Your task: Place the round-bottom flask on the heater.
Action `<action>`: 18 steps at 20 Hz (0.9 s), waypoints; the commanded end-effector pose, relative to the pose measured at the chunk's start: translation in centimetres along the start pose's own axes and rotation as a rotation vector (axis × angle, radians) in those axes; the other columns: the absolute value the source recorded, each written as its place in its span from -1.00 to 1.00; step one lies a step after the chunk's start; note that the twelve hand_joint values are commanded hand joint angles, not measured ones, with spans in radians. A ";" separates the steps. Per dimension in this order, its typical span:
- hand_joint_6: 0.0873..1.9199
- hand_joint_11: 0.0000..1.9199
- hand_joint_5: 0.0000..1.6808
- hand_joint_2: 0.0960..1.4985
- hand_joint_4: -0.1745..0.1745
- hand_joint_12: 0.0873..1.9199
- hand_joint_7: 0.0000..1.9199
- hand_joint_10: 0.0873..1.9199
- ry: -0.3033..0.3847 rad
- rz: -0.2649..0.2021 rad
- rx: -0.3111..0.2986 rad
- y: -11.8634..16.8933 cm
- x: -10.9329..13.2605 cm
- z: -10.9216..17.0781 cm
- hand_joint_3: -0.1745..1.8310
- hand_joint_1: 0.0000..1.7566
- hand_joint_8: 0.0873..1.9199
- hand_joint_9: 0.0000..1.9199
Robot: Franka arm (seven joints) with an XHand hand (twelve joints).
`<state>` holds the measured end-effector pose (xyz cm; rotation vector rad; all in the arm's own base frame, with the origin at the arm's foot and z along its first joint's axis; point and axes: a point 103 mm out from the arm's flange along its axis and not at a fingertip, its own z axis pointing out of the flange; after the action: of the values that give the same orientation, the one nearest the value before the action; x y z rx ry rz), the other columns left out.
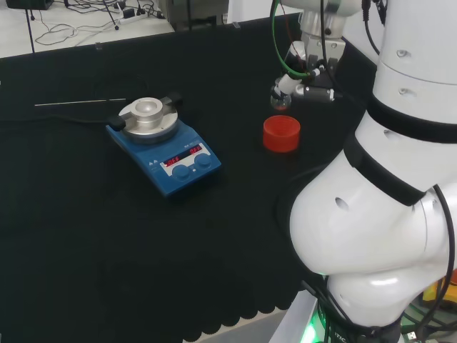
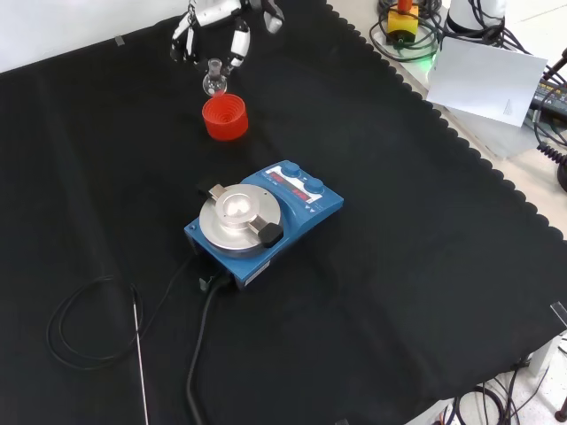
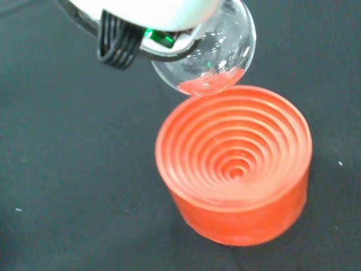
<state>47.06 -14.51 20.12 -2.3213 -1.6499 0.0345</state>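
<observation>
A clear round-bottom flask [image 2: 214, 82] hangs just above the far rim of a red ribbed stand [image 2: 225, 118]. My hand [image 2: 209, 14] reaches down from above, its fingers [image 2: 238, 44] curled about the flask's neck. In the head view the flask [image 1: 280, 100] sits under the hand [image 1: 308, 87] and just beyond the stand [image 1: 281, 133]. The wrist view has the flask's bulb [image 3: 220, 51] beside the stand [image 3: 237, 169], below a blurred white part of the hand [image 3: 152, 11]. The blue heater [image 2: 306, 205] with its round silver top [image 2: 236, 216] stands mid-cloth, well apart from the hand.
A black cable [image 2: 200, 345] runs from the heater toward the front view's bottom and loops at the left. A thin metal rod [image 2: 139, 354] lies beside it, and it shows in the head view [image 1: 78, 104] beyond the heater [image 1: 171, 157]. The cloth's scalloped edge [image 2: 496, 177] runs along the right.
</observation>
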 end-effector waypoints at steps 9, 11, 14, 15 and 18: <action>-0.03 -0.52 0.34 -0.17 0.13 0.32 -0.62 -0.42 -0.076 -0.132 0.005 -2.1 10.5 -3.6 -0.07 0.28 -0.34 -0.40; -0.03 -0.52 0.34 -0.17 0.13 0.32 -0.62 -0.42 -0.085 -0.158 0.018 -1.8 12.6 -3.7 -0.07 0.28 -0.34 -0.40; -0.03 -0.52 0.35 -0.18 0.08 0.32 -0.62 -0.42 -0.082 -0.200 0.031 -1.2 15.6 -3.7 -0.06 0.28 -0.34 -0.40; -0.03 -0.52 0.35 -0.18 0.06 0.32 -0.62 -0.42 -0.087 -0.215 0.034 -1.0 16.7 -3.7 -0.06 0.28 -0.34 -0.40; -0.03 -0.52 0.35 -0.19 0.02 0.33 -0.62 -0.42 -0.103 -0.249 0.043 -0.4 19.4 -3.5 -0.05 0.29 -0.34 -0.40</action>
<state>51.52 -3.15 26.37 -2.1944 -1.8757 0.0855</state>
